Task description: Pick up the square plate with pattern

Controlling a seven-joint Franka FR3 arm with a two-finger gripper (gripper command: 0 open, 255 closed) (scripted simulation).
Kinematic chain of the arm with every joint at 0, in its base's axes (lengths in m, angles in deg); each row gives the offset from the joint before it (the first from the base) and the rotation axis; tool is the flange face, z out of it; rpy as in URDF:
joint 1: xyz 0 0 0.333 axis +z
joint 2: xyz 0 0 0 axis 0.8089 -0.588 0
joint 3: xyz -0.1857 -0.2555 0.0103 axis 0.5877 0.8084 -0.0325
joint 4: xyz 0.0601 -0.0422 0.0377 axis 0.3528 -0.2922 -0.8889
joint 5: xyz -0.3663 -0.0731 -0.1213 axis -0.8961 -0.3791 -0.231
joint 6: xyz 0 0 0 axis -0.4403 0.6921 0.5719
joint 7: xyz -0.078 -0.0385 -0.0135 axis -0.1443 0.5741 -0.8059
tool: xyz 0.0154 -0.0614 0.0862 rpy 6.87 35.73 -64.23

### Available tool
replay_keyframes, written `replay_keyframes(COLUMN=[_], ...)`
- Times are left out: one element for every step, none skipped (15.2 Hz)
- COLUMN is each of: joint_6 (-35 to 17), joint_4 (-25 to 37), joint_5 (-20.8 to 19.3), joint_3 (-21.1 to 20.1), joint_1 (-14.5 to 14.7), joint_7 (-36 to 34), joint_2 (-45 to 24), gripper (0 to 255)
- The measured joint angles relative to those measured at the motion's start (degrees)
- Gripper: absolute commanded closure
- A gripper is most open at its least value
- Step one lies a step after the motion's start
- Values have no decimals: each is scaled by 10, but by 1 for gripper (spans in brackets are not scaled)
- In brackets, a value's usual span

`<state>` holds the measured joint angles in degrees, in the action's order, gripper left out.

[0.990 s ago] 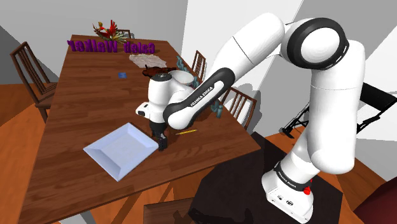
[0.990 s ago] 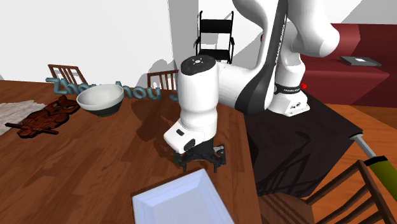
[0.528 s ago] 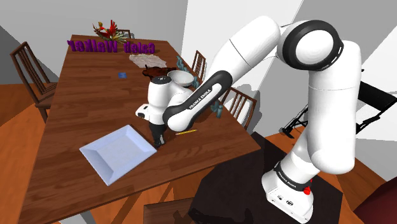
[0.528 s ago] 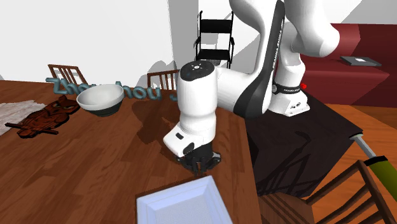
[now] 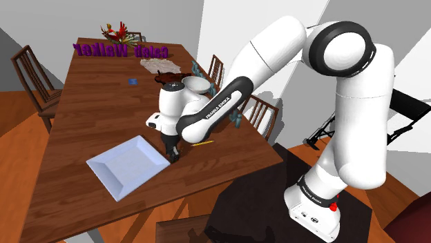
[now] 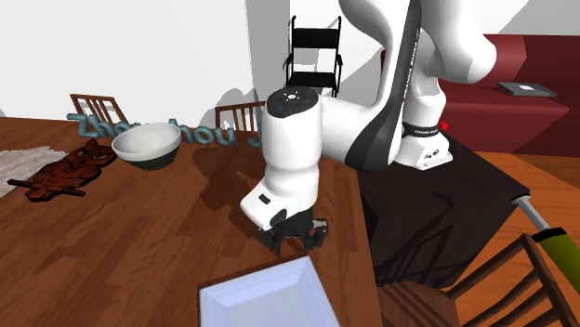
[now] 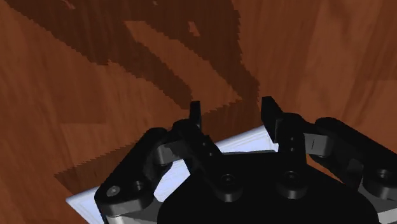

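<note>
Slippage threatens: the gripper point(image 5: 173, 153), fingers apart and clasping nothing, sits at the white square plate point(image 5: 126, 167)'s thin rim, where closing shallowly could skid it across the table point(image 5: 83, 103).

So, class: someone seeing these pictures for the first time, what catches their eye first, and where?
The white arm dominates, arching from its stand to the wooden table. Its black gripper stands open at the edge of a pale square plate by the table's nearer end. Purple lettering floats at the far end.
</note>
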<state>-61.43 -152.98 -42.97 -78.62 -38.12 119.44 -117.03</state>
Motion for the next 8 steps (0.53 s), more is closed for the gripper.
replay_keyframes(joint_6=[18,43,70,94,104,105,103,99], joint_4=[6,16,26,35,39,41,40,41], joint_5=[-14,-31,-48,-61,-69,-75,-79,-83], joint_3=[9,18,25,30,33,35,37,39], joint_1=[18,41,65,82,91,96,99,101], joint_7=[-22,-48,-76,-98,-111,-118,-124,-127], joint_2=[8,16,22,29,29,26,23,17], gripper=[0,0,0,0,0,0,0,0])
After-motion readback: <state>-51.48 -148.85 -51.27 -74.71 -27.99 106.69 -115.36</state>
